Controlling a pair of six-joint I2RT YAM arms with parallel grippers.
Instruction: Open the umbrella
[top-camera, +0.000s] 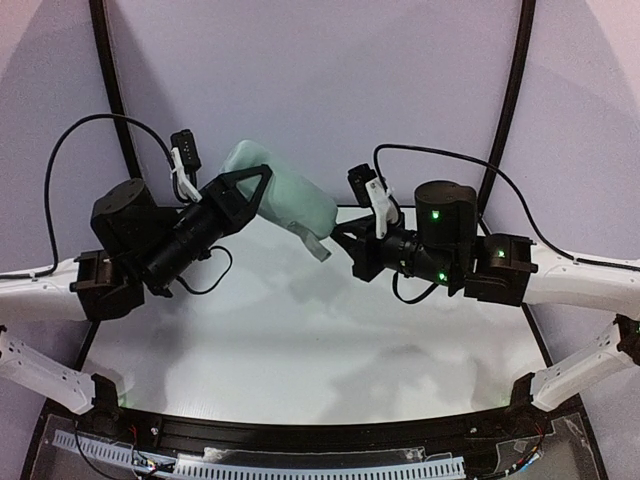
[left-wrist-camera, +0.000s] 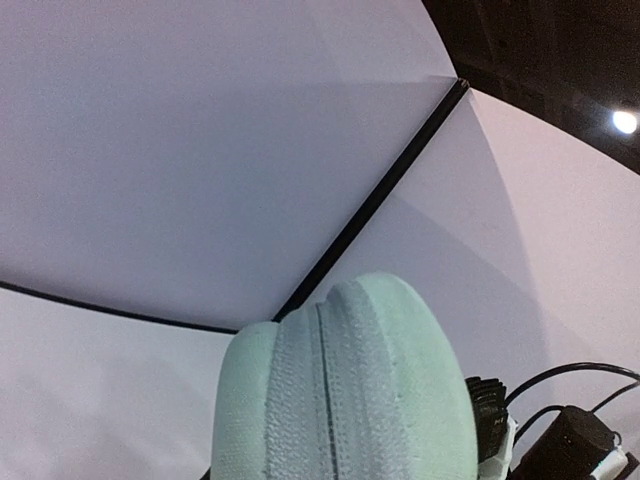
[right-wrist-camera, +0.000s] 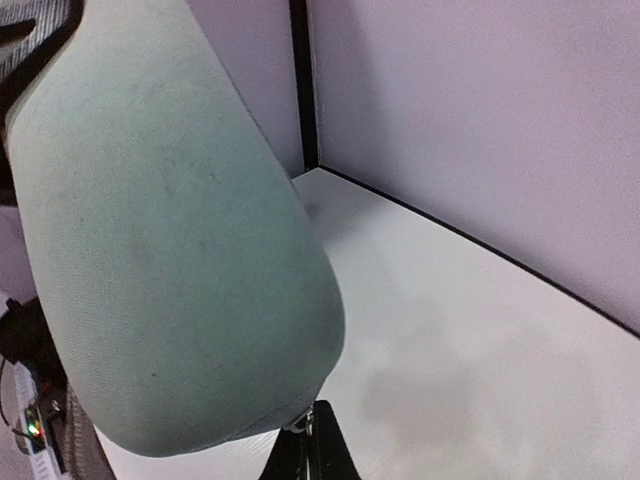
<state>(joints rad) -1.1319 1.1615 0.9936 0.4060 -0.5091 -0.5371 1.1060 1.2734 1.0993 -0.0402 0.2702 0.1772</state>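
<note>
A pale mint-green, rounded-oblong storage case (top-camera: 292, 200) is held off the white table, tilted down to the right. My left gripper (top-camera: 250, 190) is shut on its upper left end. In the left wrist view the case (left-wrist-camera: 400, 390) fills the bottom, its closed zipper (left-wrist-camera: 327, 400) running up the middle and hiding the fingers. My right gripper (top-camera: 340, 240) is shut on the small metal zipper pull (right-wrist-camera: 303, 424) at the case's lower end (right-wrist-camera: 170, 250), its black fingertips (right-wrist-camera: 322, 452) pressed together. The umbrella itself is hidden.
Pale curved walls with thin black poles (top-camera: 113, 90) (top-camera: 510, 110) enclose the white table (top-camera: 300, 340). Black cables (top-camera: 60, 170) (top-camera: 460, 160) loop above both arms. The right arm's wrist parts (left-wrist-camera: 575, 445) show at the lower right of the left wrist view.
</note>
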